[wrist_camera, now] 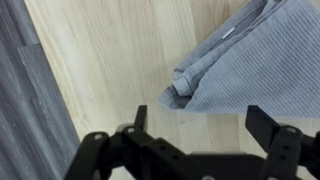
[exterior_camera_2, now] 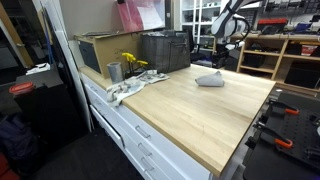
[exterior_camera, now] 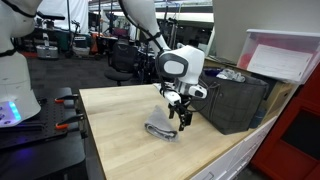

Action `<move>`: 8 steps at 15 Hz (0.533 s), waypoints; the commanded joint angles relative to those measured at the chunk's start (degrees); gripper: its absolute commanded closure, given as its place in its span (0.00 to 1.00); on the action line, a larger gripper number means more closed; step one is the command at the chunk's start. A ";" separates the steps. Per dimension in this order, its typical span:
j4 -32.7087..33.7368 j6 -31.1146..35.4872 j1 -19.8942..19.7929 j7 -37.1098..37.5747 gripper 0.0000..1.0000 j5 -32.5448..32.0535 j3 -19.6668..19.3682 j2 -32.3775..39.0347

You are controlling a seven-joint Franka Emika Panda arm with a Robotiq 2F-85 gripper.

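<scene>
A folded grey cloth (wrist_camera: 245,60) lies on the light wooden tabletop (wrist_camera: 110,60), seen at the upper right of the wrist view. In both exterior views the same cloth (exterior_camera: 160,130) (exterior_camera_2: 209,80) rests flat on the table. My gripper (wrist_camera: 200,118) hovers just above the table beside the cloth's folded edge, open, with only bare wood between its black fingers (wrist_camera: 140,118). In an exterior view the gripper (exterior_camera: 180,117) hangs a little above and beside the cloth.
A dark tote bag (exterior_camera: 232,100) stands at the table's back edge, with a white box (exterior_camera: 283,55) behind it. In an exterior view a metal cup (exterior_camera_2: 114,71), yellow items (exterior_camera_2: 131,62) and a crumpled rag (exterior_camera_2: 128,88) sit near the far corner.
</scene>
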 commanded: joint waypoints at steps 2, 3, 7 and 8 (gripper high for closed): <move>7.64 -2.99 -2.71 -0.89 0.00 1.53 2.49 6.18; 8.89 -3.34 -2.92 -0.83 0.00 1.39 2.71 7.23; 12.89 -5.47 -3.16 0.01 0.25 0.69 2.54 10.51; 13.55 -6.15 -3.14 0.32 0.26 0.64 2.39 10.97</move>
